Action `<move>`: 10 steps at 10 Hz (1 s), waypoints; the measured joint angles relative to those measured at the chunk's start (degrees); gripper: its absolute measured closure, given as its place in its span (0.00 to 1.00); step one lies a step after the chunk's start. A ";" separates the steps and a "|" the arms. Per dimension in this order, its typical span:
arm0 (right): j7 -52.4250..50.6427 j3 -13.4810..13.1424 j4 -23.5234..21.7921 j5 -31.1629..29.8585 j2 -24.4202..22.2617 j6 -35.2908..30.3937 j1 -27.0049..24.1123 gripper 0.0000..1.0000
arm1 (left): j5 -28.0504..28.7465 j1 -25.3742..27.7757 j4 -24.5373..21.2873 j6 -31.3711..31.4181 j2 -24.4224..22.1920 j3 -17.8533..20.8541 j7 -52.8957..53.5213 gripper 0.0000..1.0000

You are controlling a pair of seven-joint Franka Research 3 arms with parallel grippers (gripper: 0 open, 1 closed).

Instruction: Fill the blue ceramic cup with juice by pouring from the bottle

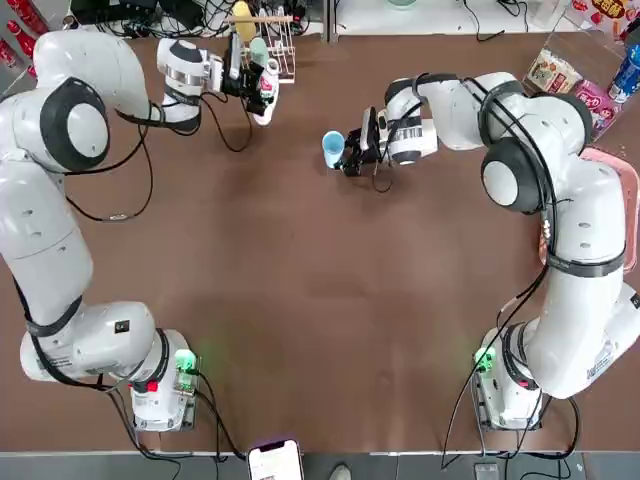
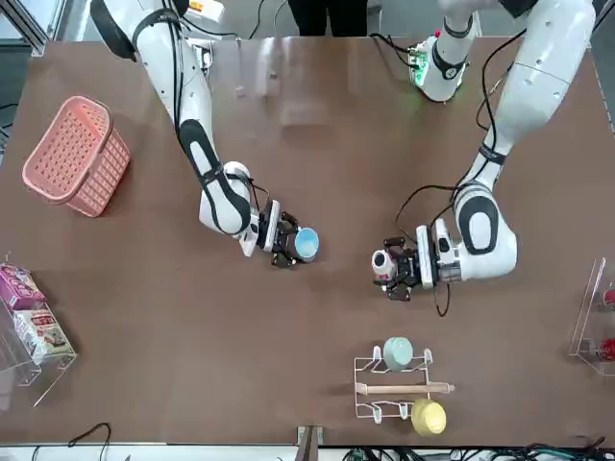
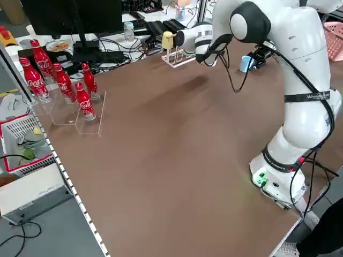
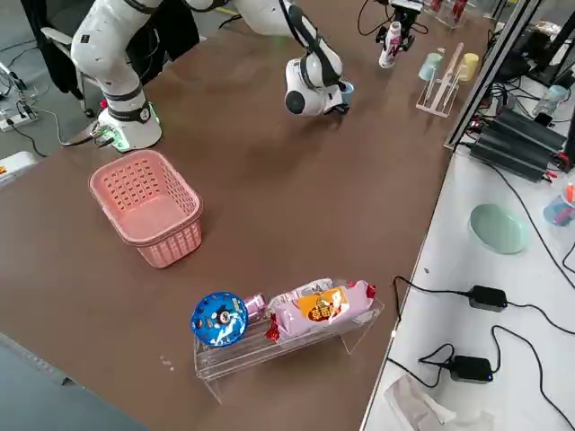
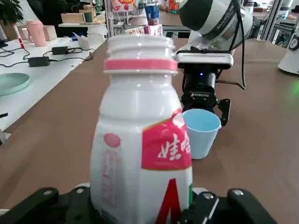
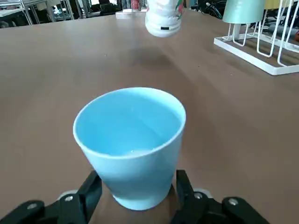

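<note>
Smooth brown tabletop beneath a glossy bottle and round-rimmed blue cup.

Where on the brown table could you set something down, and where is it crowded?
Bare: the middle between both arms, nearer their bases; also between pink basket and snack stand. Crowded: around the wire rack and bottle.
</note>
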 joint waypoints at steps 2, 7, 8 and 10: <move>0.00 0.00 0.00 0.01 0.00 0.06 -0.01 0.29 | -1.73 -2.25 -2.03 2.86 -1.08 0.00 -0.09 0.56; 0.00 0.05 0.00 0.40 0.01 0.07 0.00 0.33 | -1.98 -4.86 -6.74 11.34 -4.00 0.03 -0.11 0.55; 0.00 0.05 0.00 0.43 0.01 0.08 0.00 0.33 | -2.03 -5.87 -6.83 13.17 -4.00 0.02 -0.36 0.55; 0.00 0.04 0.00 0.44 0.01 0.08 0.00 0.33 | -2.13 -7.93 -6.83 14.97 -4.09 0.05 -3.82 0.55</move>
